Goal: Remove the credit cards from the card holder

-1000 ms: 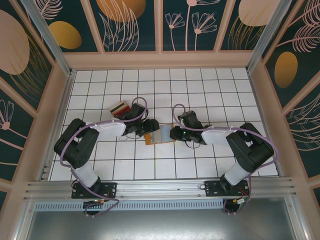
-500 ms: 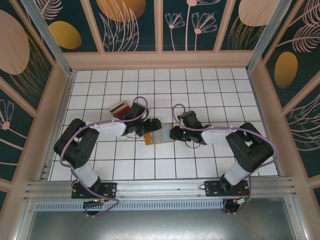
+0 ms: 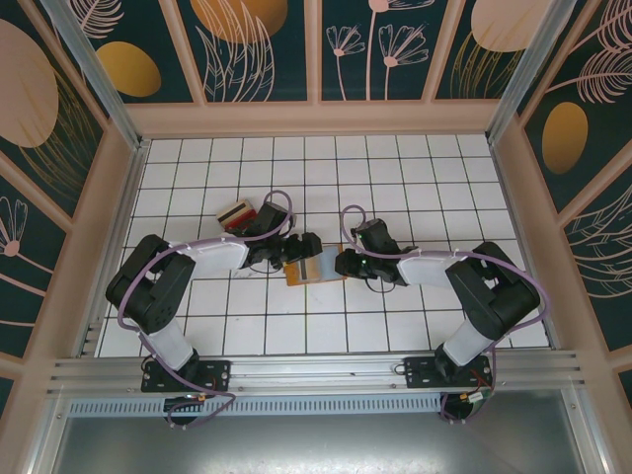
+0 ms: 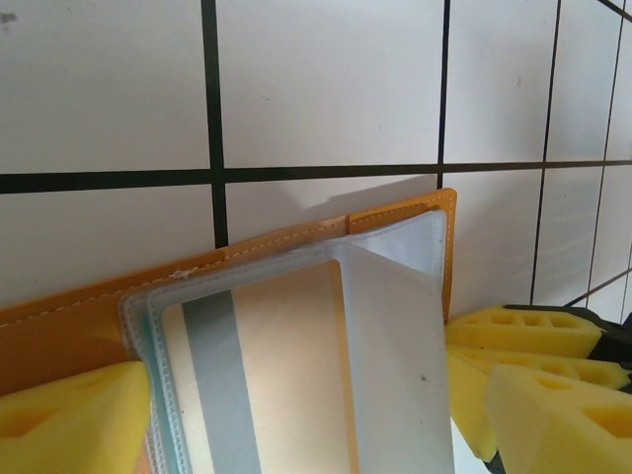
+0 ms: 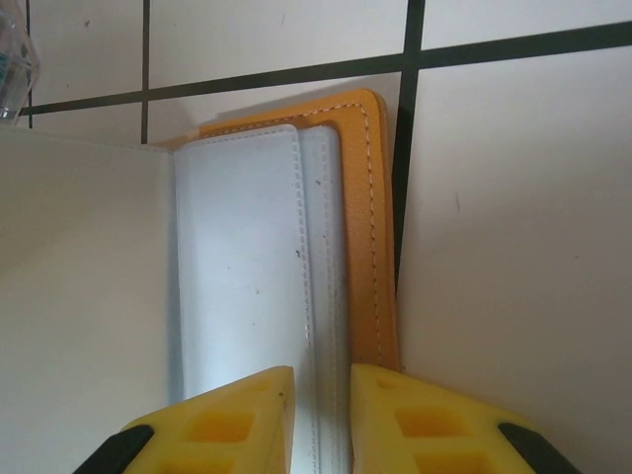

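The orange-brown card holder [image 3: 314,267] lies open on the tiled floor between both arms. In the left wrist view a tan credit card [image 4: 276,375] with a grey stripe sits inside a clear pocket of the holder [image 4: 296,235]. My left gripper [image 4: 296,405] is open, its yellow fingers [image 4: 69,420] spread wide to either side of that half. My right gripper [image 5: 321,420] is slightly open over the holder's other half [image 5: 365,237], its pads apart to either side of the pocket edge. Two loose cards [image 3: 237,214], tan and red, lie up and left of the left gripper [image 3: 286,254].
Pink frame walls [image 3: 118,197] surround the white tiled floor [image 3: 395,168]. A metal rail [image 3: 316,370] runs across the near edge by the arm bases. Open tiles stretch behind and to the right of the holder.
My left gripper's jaws have spread wider around the holder's left half. The right gripper and the holder have stayed about where they were.
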Tool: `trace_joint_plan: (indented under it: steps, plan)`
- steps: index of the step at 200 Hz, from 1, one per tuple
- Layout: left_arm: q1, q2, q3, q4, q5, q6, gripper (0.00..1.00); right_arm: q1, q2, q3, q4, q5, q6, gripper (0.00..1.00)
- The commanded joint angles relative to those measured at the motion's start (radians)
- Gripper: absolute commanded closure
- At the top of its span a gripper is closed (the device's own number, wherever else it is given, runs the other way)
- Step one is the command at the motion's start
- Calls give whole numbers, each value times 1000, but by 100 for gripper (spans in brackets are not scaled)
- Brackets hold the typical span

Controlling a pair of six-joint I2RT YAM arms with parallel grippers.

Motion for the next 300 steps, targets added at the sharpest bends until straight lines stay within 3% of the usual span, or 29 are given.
trace_joint_plan:
  steps: [1,174,222,269,300]
  plan:
    - [-13,-34,-7,32,42,9,4,16,28,8,-5,-5,12,76]
    - [-12,-66,1,28,75,11,2,16,24,-1,4,3,23,69]
    - [-12,-84,17,63,137,14,1,16,28,2,6,5,24,65]
    - [-11,-73,2,13,73,20,2,16,20,1,-5,14,24,64]
    - [-12,-84,27,-109,-43,64,1,12,-11,1,-27,46,19,63]
